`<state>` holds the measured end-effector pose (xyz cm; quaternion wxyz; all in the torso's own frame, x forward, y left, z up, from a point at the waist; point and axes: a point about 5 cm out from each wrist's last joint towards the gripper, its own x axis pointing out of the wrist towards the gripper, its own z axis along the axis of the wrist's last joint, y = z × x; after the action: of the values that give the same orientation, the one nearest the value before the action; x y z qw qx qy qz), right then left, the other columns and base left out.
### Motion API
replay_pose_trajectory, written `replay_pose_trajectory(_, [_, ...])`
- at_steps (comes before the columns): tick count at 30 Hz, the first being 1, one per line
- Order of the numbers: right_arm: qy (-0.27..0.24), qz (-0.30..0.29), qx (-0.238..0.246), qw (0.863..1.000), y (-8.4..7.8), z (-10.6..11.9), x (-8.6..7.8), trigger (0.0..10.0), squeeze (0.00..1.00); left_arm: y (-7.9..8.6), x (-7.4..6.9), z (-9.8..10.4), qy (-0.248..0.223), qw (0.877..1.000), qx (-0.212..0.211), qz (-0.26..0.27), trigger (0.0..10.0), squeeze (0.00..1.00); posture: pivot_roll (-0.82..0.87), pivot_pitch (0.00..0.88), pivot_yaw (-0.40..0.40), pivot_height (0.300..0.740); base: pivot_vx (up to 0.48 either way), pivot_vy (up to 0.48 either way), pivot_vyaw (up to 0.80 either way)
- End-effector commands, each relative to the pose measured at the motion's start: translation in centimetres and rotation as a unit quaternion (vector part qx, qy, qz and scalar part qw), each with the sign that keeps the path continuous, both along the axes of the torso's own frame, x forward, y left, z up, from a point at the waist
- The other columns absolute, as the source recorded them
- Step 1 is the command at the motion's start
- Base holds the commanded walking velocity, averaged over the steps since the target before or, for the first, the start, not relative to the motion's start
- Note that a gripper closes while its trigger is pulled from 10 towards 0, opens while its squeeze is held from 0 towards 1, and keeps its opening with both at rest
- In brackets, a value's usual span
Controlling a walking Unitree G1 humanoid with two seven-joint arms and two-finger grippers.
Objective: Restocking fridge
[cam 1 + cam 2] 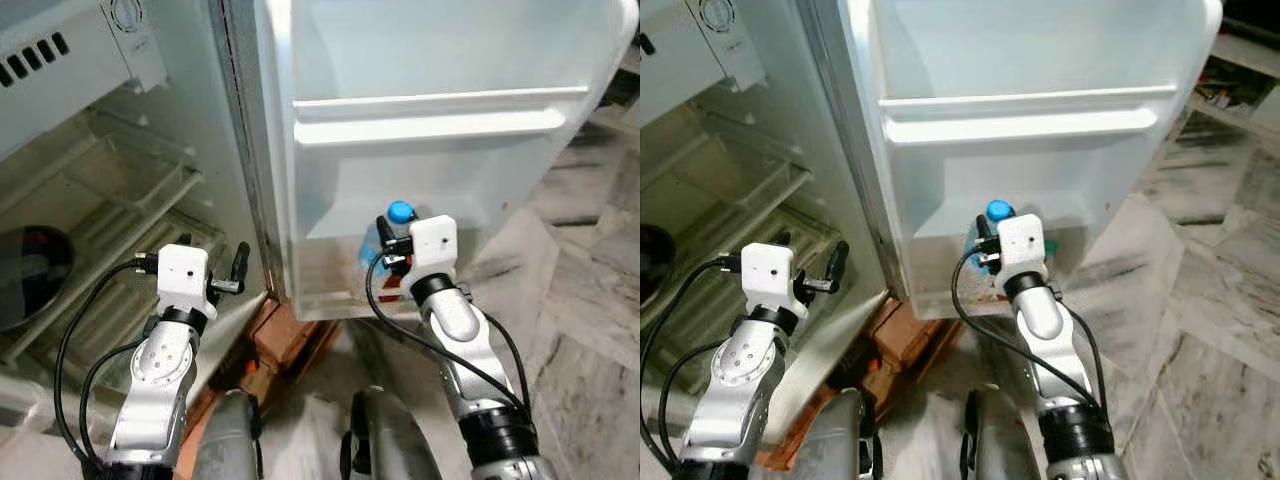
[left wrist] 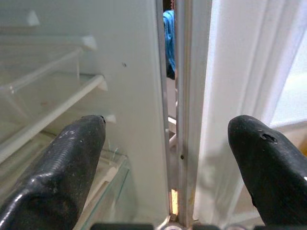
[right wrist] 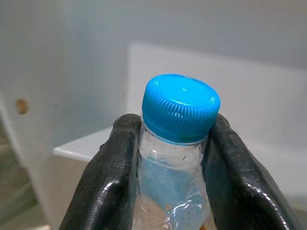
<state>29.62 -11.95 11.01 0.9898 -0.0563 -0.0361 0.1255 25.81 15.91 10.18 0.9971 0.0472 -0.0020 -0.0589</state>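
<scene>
A clear plastic bottle with a blue cap [image 3: 181, 108] stands upright in my right gripper [image 1: 393, 247], whose black fingers [image 3: 115, 177] are shut on its neck just under the cap. The bottle [image 1: 392, 235] is at the bottom shelf of the open fridge door [image 1: 440, 120], against the door's inner wall. My left gripper [image 1: 225, 270] is open and holds nothing, raised in front of the fridge body's edge [image 2: 180, 120], near the clear shelves [image 1: 130, 200].
The fridge cabinet [image 1: 60, 60] is open on the left, with a dark round thing [image 1: 30, 265] on a lower shelf. Bricks [image 1: 285, 335] prop the fridge's base. Marble floor [image 1: 580, 300] spreads to the right. A door shelf rail [image 1: 430, 125] crosses above the bottle.
</scene>
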Motion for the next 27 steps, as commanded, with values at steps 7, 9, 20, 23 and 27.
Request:
replay_pose_trajectory(7, [-0.014,0.004,0.004,1.000,0.1,0.5,0.1,10.0,0.00,0.3,-0.2,-0.2,0.006,1.000,0.005,0.012,10.0,0.00,-0.01,0.115,-0.033,0.590,0.000,0.000,0.00])
replay_pose_trajectory(9, [-0.013,0.003,0.004,1.000,0.1,0.5,0.1,10.0,0.00,0.3,-0.2,-0.2,0.006,1.000,0.006,0.013,10.0,0.00,-0.01,0.115,-0.033,0.590,0.000,0.000,0.00])
replay_pose_trajectory(20, [-0.017,0.003,-0.002,1.000,-0.2,0.8,0.9,10.0,0.00,0.4,-0.1,-0.1,0.005,1.000,0.003,0.026,10.0,0.00,-0.01,0.116,-0.034,0.580,0.000,0.000,0.00])
replay_pose_trajectory(23, [-0.026,0.011,-0.006,1.000,0.1,1.1,1.1,10.0,0.00,0.4,-0.1,0.0,0.003,1.000,0.004,0.027,10.0,0.00,0.00,0.120,-0.034,0.565,0.000,0.000,0.00])
replay_pose_trajectory(27, [-0.039,0.025,-0.010,0.999,0.7,1.6,1.5,10.0,0.00,0.5,-0.2,0.1,0.001,0.999,0.005,0.032,10.0,0.00,0.00,0.131,-0.031,0.556,0.000,0.000,0.00])
